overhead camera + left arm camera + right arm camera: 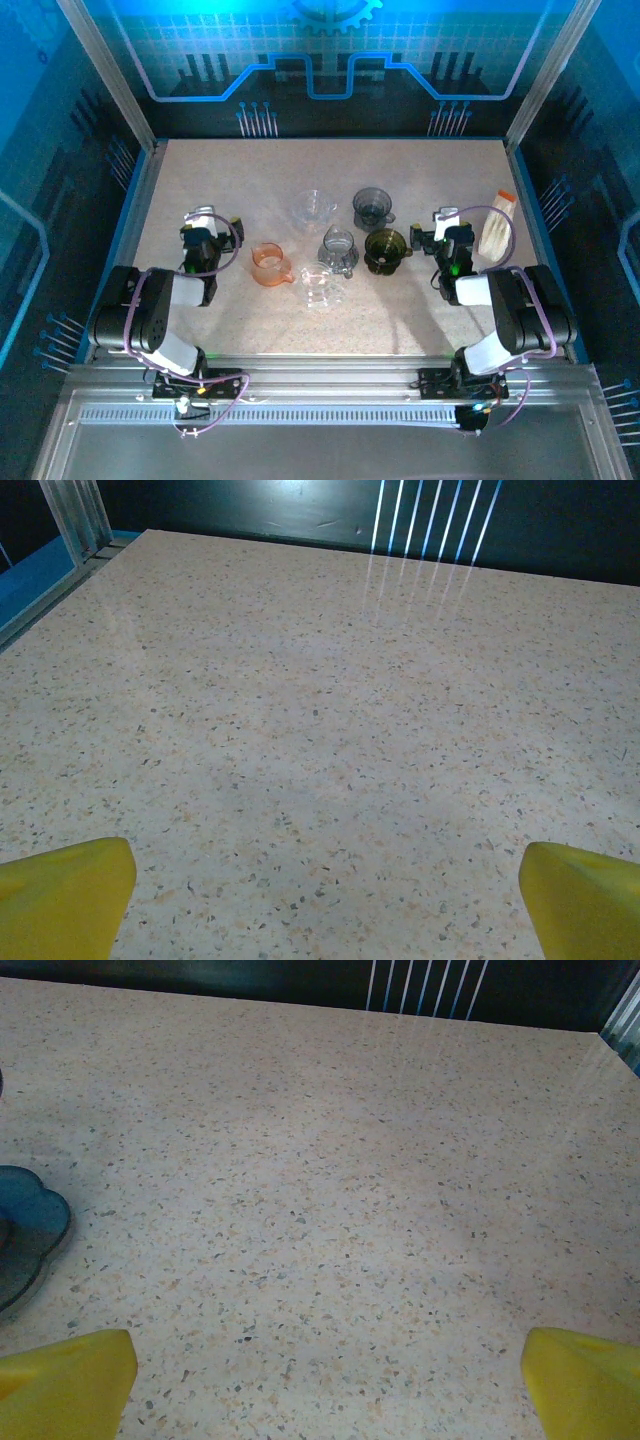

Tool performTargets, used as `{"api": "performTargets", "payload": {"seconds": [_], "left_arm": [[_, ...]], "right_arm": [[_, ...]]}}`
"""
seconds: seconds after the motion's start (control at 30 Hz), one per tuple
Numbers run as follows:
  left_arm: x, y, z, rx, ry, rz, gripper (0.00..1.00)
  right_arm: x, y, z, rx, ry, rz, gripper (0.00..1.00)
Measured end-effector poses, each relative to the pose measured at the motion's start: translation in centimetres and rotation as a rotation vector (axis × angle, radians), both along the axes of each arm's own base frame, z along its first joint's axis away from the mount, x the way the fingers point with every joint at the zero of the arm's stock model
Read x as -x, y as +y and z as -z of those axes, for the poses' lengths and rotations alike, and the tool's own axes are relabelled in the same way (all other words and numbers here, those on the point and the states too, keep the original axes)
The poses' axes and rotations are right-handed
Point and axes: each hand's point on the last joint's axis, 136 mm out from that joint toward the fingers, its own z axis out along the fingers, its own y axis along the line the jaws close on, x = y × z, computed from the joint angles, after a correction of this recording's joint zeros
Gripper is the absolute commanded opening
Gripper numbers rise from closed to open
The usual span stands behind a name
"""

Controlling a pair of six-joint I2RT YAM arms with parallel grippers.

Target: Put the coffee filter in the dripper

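Note:
Several drippers stand mid-table: a clear one, a smoky grey one, a dark olive one, a grey one, an orange one and another clear one. A beige pack of coffee filters with an orange top stands at the right. My left gripper rests left of the drippers, open, with bare table between its yellow fingertips. Just left of the filter pack, my right gripper is open and holds nothing. A dark dripper's scalloped base shows at the left edge of the right wrist view.
The speckled table is bounded by a blue rim and metal frame posts at the sides. Open tabletop lies behind the drippers toward the dark back wall.

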Motion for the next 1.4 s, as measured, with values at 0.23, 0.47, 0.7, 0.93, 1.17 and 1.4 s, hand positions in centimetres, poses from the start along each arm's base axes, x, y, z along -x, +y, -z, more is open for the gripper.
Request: {"api": "performTargets", "payload": {"seconds": [0.23, 0.47, 0.7, 0.93, 1.17, 1.4], "left_arm": [[0.0, 0.0, 0.0, 0.0, 0.0, 0.0, 0.99], [0.0, 0.0, 0.0, 0.0, 0.0, 0.0, 0.99], [0.0, 0.0, 0.0, 0.0, -0.001, -0.002, 0.99], [0.8, 0.1, -0.3, -0.002, -0.025, -0.009, 0.99], [1.1, 0.1, -0.1, -0.003, -0.024, -0.01, 0.99], [1.4, 0.6, -2.6, -0.011, -0.03, -0.041, 0.99]], "right_arm": [[0.0, 0.0, 0.0, 0.0, 0.0, 0.0, 1.0], [0.0, 0.4, 0.0, -0.017, 0.001, -0.032, 1.0], [-0.1, 0.3, 0.0, -0.044, 0.002, -0.054, 1.0], [0.2, 0.0, -2.4, -0.062, -0.022, -0.047, 1.0], [-1.0, 0.1, -6.3, -0.098, -0.023, -0.033, 1.0], [-2.2, 0.2, -9.0, -0.146, 0.038, 0.055, 1.0]]}}
